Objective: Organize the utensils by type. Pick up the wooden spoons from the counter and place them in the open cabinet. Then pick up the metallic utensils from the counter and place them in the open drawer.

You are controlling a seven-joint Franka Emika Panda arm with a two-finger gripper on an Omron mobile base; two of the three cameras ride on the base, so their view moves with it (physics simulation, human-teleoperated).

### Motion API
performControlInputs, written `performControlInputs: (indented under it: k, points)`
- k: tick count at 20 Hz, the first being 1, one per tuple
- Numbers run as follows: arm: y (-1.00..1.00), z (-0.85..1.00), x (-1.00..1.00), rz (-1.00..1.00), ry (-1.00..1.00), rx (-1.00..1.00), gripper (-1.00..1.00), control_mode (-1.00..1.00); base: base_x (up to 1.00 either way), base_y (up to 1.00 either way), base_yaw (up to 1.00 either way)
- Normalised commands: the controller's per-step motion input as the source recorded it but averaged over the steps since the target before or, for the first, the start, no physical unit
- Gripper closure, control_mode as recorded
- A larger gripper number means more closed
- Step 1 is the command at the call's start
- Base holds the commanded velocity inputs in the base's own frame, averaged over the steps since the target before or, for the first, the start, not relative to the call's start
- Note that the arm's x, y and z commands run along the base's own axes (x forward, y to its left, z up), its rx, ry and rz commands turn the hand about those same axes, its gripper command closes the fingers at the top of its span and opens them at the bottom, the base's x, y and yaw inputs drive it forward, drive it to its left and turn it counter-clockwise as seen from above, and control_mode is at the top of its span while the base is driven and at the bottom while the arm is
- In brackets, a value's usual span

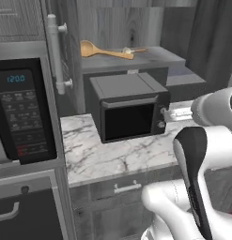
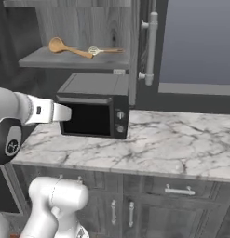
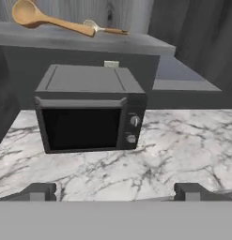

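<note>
Two wooden spoons lie on the shelf of the open cabinet. One is a long tan spoon; beside it rests a shorter spoon with a pale bowl. My gripper is open with nothing between its fingers. It hovers high in front of the white marble counter, facing a dark countertop oven well below the spoons. The metallic utensils and the drawer are out of view.
The dark countertop oven stands on the counter under the shelf. A built-in microwave sits at the left. The cabinet door's long silver bar handle juts out. Shut drawer fronts run below the counter.
</note>
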Motion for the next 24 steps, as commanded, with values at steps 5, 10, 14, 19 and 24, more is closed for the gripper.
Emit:
performControlInputs:
  k: [5, 10, 14, 19, 24]
  points:
    - [0.0, 0.0, 0.0, 0.0, 0.0, 0.0, -1.0, 1.0, -1.0, -0.06, -0.23]
    - [0.0, 0.0, 0.0, 0.0, 0.0, 0.0, -1.0, 1.0, -0.93, -0.04, -0.25]
    - [0.0, 0.0, 0.0, 0.0, 0.0, 0.0, -1.0, 1.0, -0.84, -0.26, -0.34]
    - [0.0, 0.0, 0.0, 0.0, 0.0, 0.0, -1.0, 1.0, -0.49, -0.42, -0.47]
    - [0.0, 0.0, 0.0, 0.0, 0.0, 0.0, -1.0, 1.0, 0.01, -0.68, -0.39]
